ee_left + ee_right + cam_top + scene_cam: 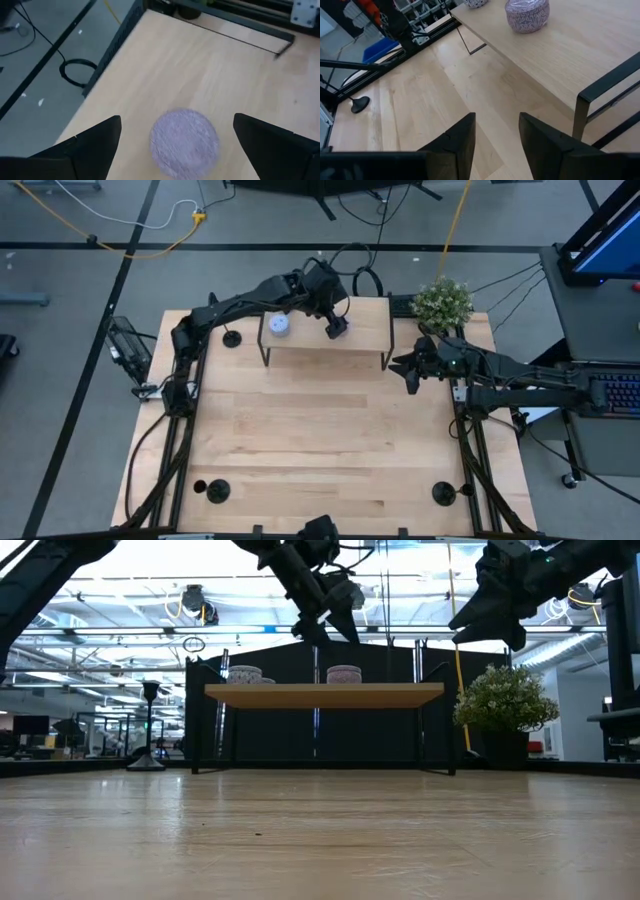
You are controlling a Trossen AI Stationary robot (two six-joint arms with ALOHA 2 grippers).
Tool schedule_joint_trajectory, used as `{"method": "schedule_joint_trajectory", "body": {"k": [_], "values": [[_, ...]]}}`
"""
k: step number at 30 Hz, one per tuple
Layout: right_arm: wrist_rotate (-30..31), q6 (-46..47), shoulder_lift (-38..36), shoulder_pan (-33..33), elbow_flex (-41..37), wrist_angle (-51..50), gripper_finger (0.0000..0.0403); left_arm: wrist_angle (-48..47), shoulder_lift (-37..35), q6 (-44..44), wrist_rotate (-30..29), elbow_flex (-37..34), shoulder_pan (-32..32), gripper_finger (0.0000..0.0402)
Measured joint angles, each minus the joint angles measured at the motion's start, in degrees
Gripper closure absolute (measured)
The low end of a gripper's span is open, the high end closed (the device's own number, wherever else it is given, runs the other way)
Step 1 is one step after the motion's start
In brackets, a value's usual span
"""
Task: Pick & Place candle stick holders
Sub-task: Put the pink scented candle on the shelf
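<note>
Hovering open, left tool [337,330] hides shelf [300,345]; holder [232,338] stem indistinct.

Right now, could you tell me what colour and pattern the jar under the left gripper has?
The jar is pale lilac with fine darker squiggles, clearest in the right wrist view.

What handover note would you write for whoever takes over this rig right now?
Left gripper: open, above a jar on the shelf.
Right gripper: mostly closed, empty, in the air off the shelf's right end.
The holders: one on the table left of the shelf, two near the front edge.
Done: none is held.
Left: seemingly all three.
</note>
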Motion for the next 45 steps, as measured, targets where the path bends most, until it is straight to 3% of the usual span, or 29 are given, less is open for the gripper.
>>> {"method": "schedule_joint_trajectory", "body": {"k": [26,35,45], "values": [[0.06,-2.59,0.01,0.00,-0.01,-0.48,0.0261,-2.95,3.98,1.66,-0.49,-0.05,-0.23,0.0004],[4.96,-6.15,-1.90,-0.04,-0.10,-0.97,0.0261,-3.43,6.15,0.88,-1.46,-0.14,-0.30,0.0004],[4.58,-0.10,-8.27,-0.02,-11.20,9.69,0.0261,-3.47,6.14,0.59,-3.16,-0.14,0.06,0.0005]]}}
